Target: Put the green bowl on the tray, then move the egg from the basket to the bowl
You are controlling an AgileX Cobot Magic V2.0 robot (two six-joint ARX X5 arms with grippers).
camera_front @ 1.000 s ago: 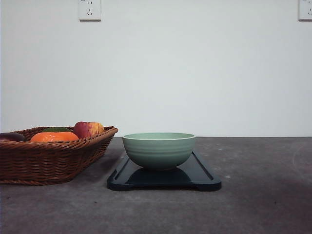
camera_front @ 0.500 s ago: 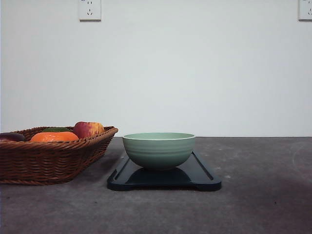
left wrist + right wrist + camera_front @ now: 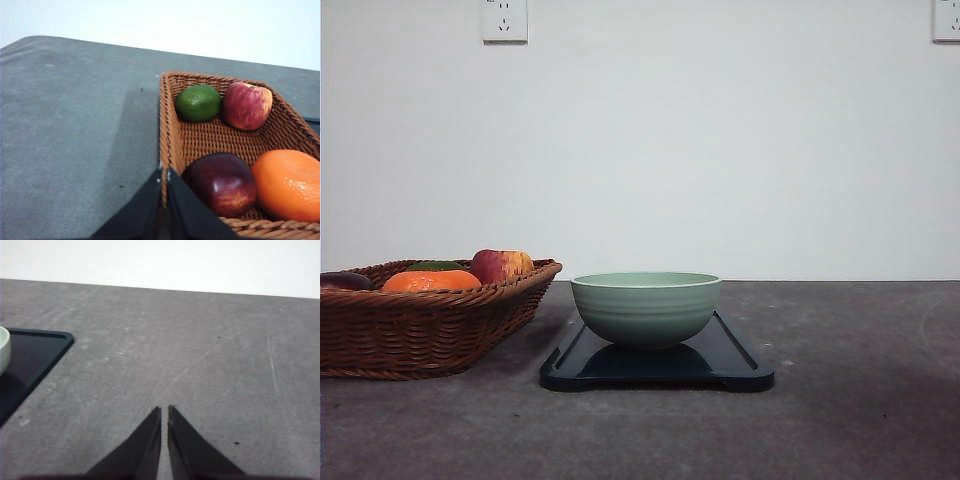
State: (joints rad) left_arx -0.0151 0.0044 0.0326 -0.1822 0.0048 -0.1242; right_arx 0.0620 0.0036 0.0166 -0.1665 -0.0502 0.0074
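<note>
Wicker first: the basket (image 3: 210,140) sits far left, and my left gripper (image 3: 164,175) hangs just over its near rim, fingers pressed together, holding nothing. Inside I count a lime (image 3: 198,103), a red-yellow apple (image 3: 247,105), a dark red fruit (image 3: 221,183) and an orange (image 3: 287,185). No egg that I can pick out; it may be hidden behind the fruit. I'd open the fingers before dipping in, and search around the fruit rather than shove it. Moving right, the green bowl (image 3: 646,307) already stands on the tray (image 3: 735,365), apparently empty. Far right, my right gripper (image 3: 164,415) is closed too, over bare table (image 3: 200,340).
</note>
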